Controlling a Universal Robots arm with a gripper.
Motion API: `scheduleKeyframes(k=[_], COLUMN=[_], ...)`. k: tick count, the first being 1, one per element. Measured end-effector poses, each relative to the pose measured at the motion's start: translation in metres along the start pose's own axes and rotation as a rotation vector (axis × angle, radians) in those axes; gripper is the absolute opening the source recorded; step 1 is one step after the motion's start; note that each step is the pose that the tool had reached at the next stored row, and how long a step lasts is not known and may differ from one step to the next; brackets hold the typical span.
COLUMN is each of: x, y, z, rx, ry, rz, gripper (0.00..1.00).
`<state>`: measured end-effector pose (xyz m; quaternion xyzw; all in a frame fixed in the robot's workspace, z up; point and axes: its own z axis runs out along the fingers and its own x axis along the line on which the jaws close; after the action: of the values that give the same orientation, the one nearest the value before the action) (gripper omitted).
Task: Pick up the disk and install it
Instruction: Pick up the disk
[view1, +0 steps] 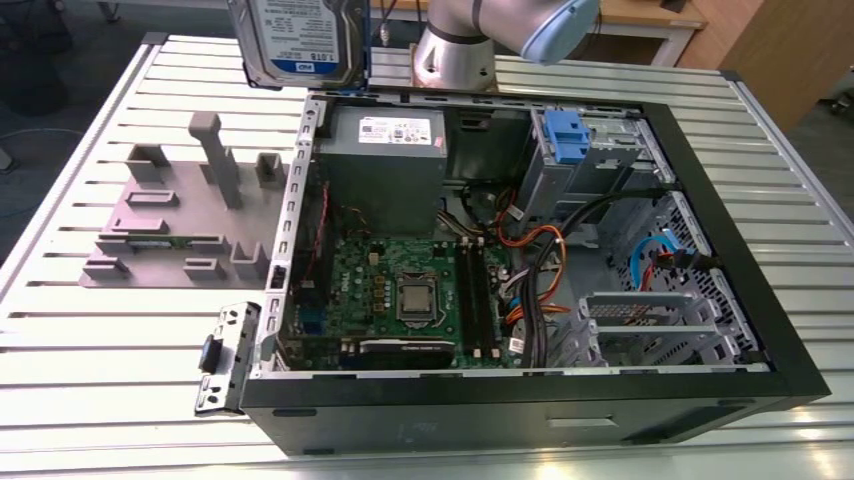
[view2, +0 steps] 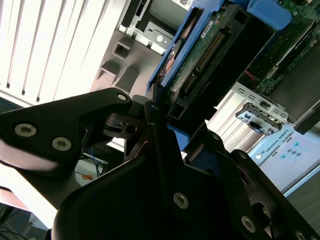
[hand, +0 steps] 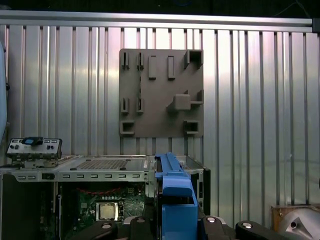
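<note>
The exterior view has the disk (view1: 300, 40) aloft, label showing, over the table (view1: 80, 330) near a corner of the open case (view1: 534, 405). The second wrist view shows the gripper (view2: 172, 122) clamped on its end, connector side visible. The first wrist view shows its blue bracket edge-on, with the grey fixture (hand: 160, 95) beyond

The exterior view looks down from high at the desk (view1: 80, 360) and the open computer case (view1: 534, 405), with the arm (view1: 461, 45) at the case's twelve o'clock. The first wrist view faces straight down from well above. The second wrist view peers close along the end effector (view2: 175, 120) and the disk (view2: 210, 55) it clamps. All three share the case and the grey fixture plate (view1: 147, 215).
</note>
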<state>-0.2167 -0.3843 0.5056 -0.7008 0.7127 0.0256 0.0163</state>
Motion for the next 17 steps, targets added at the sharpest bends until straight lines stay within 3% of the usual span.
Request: scheduleKeyframes(k=[17], x=[-0.0001], y=[-0.0048], z=[0.0000], rx=[0.0001], ry=[-0.0001], rz=[0.000], gripper=[0.36])
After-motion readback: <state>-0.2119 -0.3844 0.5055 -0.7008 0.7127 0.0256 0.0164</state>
